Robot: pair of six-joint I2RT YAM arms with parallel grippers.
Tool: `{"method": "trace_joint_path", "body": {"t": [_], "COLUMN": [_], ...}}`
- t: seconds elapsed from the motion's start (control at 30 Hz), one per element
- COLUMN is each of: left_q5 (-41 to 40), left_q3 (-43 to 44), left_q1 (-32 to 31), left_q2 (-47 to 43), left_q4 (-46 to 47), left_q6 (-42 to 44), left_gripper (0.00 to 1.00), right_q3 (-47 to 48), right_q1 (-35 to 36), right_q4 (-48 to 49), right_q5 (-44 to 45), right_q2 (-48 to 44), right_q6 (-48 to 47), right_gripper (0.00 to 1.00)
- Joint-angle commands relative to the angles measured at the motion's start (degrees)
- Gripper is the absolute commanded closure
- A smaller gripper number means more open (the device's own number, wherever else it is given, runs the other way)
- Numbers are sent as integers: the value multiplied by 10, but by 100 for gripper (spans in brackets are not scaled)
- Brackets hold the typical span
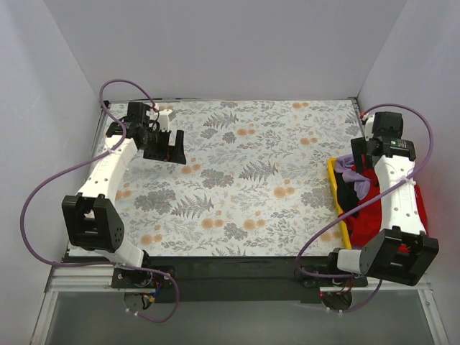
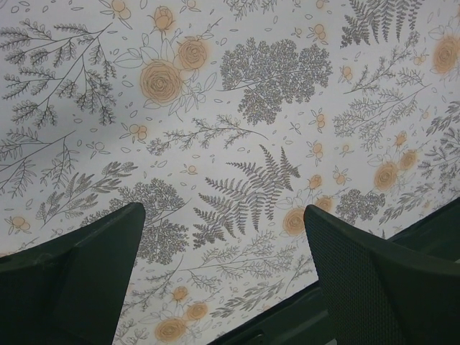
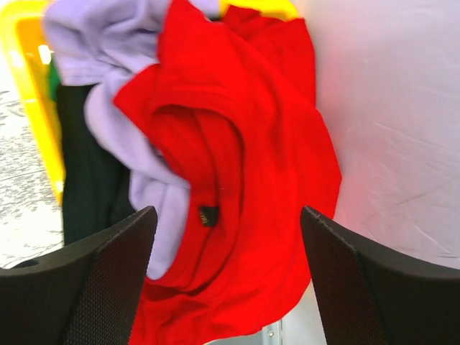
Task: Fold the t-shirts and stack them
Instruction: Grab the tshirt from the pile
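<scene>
The bright red t-shirt point(image 3: 259, 165) lies crumpled in the yellow bin point(image 3: 29, 93) at the table's right edge, with the pale lilac t-shirt point(image 3: 108, 43) bunched beside and partly under it. In the top view the red shirt point(image 1: 368, 219) and the lilac shirt point(image 1: 352, 172) show past the right arm. My right gripper point(image 3: 226, 212) is open and empty, hovering just above the red shirt's neck; in the top view it point(image 1: 363, 159) is over the bin. My left gripper point(image 2: 223, 208) is open and empty above bare floral cloth, at the far left point(image 1: 171, 147).
A floral cloth point(image 1: 244, 180) covers the table. A dark garment point(image 3: 86, 180) also lies in the bin point(image 1: 336, 188). White walls close in the back and both sides; the right wall point(image 3: 395, 108) is close to the bin.
</scene>
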Motion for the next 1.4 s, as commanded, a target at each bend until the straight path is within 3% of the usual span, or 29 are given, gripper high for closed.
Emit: {"method": "trace_joint_path", "body": {"t": [0.0, 0.63, 0.87, 1.37], "left_q5": [-10, -6, -6, 0], "left_q3": [15, 36, 42, 51], "left_q1": [-4, -5, -8, -11], "left_q2": [-2, 11, 14, 26], "left_q4": [-17, -21, -19, -10], "left_q6": [-5, -7, -9, -11], "left_gripper": [7, 7, 7, 7], "right_q3": [16, -19, -4, 39], "right_q1": [-24, -107, -121, -143], "right_q4": [28, 30, 31, 25], "right_q5": [12, -102, -111, -121], "right_q2": [11, 71, 99, 107], "right_q6": [-8, -40, -46, -57], "right_gripper": [14, 11, 18, 20]}}
